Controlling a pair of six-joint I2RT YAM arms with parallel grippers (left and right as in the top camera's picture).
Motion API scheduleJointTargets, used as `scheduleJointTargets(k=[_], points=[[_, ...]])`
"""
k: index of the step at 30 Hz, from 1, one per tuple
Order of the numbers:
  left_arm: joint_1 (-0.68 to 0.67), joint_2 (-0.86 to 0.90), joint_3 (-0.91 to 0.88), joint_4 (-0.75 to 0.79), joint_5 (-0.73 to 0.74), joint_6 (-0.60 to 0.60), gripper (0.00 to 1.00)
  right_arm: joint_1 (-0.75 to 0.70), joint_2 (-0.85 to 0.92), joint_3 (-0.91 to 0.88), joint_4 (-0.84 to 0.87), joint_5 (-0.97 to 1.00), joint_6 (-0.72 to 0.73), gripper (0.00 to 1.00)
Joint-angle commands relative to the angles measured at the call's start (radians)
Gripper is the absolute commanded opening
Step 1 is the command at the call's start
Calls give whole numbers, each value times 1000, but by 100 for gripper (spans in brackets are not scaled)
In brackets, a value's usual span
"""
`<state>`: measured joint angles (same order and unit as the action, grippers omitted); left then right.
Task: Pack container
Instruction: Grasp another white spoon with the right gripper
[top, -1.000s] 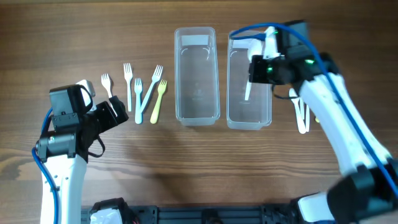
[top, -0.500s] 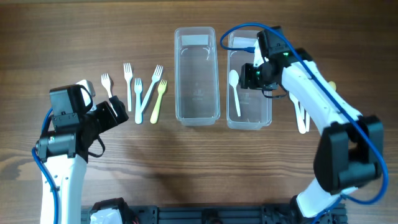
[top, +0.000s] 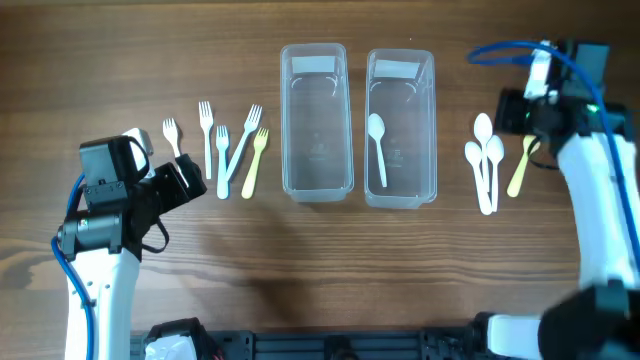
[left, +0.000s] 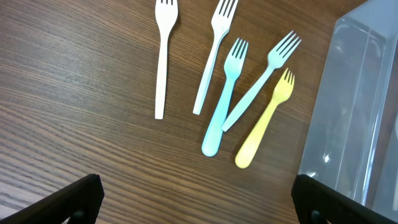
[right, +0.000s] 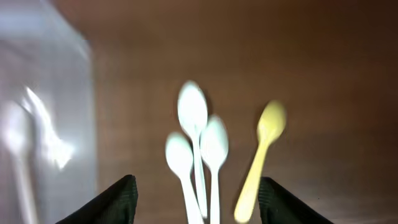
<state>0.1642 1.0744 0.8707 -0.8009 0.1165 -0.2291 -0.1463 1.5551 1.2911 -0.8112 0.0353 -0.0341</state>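
Two clear containers stand side by side, the left container (top: 316, 120) with nothing in it and the right container (top: 400, 125) with a white spoon (top: 378, 150) lying inside. Several forks (top: 225, 150) lie left of them; in the left wrist view they are white (left: 163, 56), blue (left: 224, 102) and yellow (left: 267, 121). Three white spoons (top: 486, 165) and a yellow spoon (top: 519, 168) lie right of the containers. My right gripper (top: 512, 112) hovers open above those spoons (right: 199, 134), holding nothing. My left gripper (top: 192, 180) hovers wide open near the forks.
The right container's wall (right: 37, 124) shows blurred at the left of the right wrist view. The left container's edge (left: 360, 112) fills the right side of the left wrist view. Bare wooden table (top: 320, 260) lies in front of the containers.
My right gripper opened and let the white spoon drop into the right container, then swung right to above the loose spoons. The left arm has not moved.
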Motion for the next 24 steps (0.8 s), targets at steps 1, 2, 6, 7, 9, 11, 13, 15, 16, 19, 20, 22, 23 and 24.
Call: scheduleJointTargets(k=[1,2,6,7,9,11,13,15,16,19,20,22,23,24], points=[[6,1,19,2,-6,16,100,-6,128,-37,-34,-66,-61,59],[6,1,19,2,-6,16,100,-6,157,-37,-43,-97,-79,58],[6,1,19,2,-6,16,100,-5,276,-37,-81,-111,-96,49],[6,1,19,2,-6,16,100,-5,295,-37,-85,-111,-95,47],[6,1,19,2,-6,16,100,-5,333,-37,-95,-112,-95,45],[6,1,19,2,-6,16,100,-5,353,-37,-104,-116,-95,43],[6,1,19,2,-6,16,100,-3,366,-37,-109,-130,-95,43],[6,1,19,2,-6,16,100,-2,372,-37,-109,-129,-95,43],[6,1,19,2,-6,16,100,-2,372,-37,-103,-126,-95,44],[6,1,19,2,-6,16,100,-2,372,-37,-82,-103,-96,45],[6,1,19,2,-6,16,100,-2,372,-37,-74,-103,-96,46],[6,1,19,2,-6,16,100,-2,372,-37,-60,-103,-95,46],[6,1,19,2,-6,16,100,-2,372,-37,-56,-104,-93,46],[6,1,19,2,-6,16,100,-2,373,-39,-49,-105,-93,46]])
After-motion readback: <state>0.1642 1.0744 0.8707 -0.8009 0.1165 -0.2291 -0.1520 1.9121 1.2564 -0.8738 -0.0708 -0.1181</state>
